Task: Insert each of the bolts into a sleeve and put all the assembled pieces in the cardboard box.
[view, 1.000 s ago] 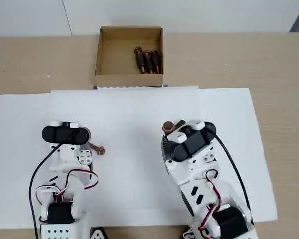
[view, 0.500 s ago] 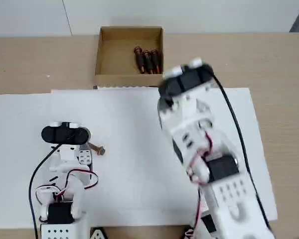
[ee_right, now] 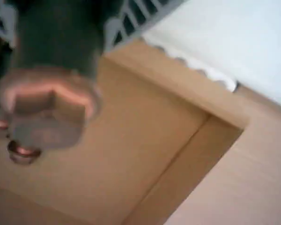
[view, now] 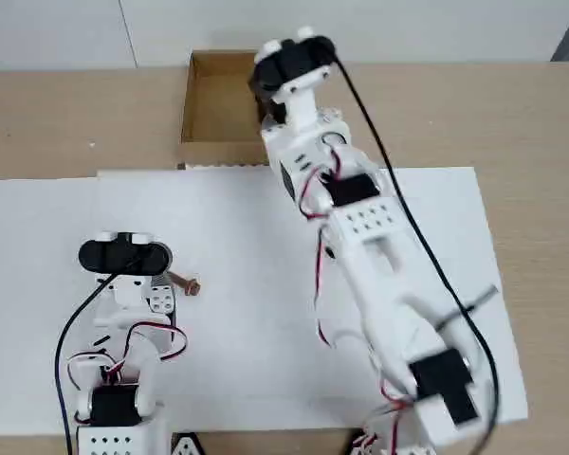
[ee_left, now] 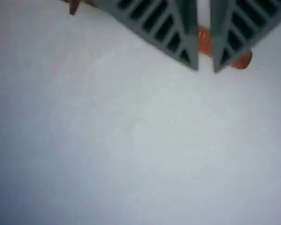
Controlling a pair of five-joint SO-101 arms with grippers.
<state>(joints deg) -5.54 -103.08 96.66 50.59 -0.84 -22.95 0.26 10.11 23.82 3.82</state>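
At the near left we see the left gripper [ee_left: 204, 68] low over the white paper [view: 266, 303], its fingers drawn almost together with only a thin slit between them. One loose bolt [view: 185, 283] lies on the paper just to its right. In the left wrist view the bolt runs behind the fingertips, which cover its middle, and we cannot tell whether they touch it. Farther right, at the far edge of the paper, one cardboard box [view: 209, 104] sits on the wooden table [view: 66, 114]. The right arm [view: 360, 218] stretches from the near right across the paper to the box and covers its right half from above. In its wrist view the right gripper [ee_right: 61, 28] pinches one assembled piece [ee_right: 49, 110], a dark sleeve with the bolt's hexagonal head showing, held above the box floor. Beside that piece we count two copper-coloured ends [ee_right: 23, 152] of things lying in the box. We count two arms in all.
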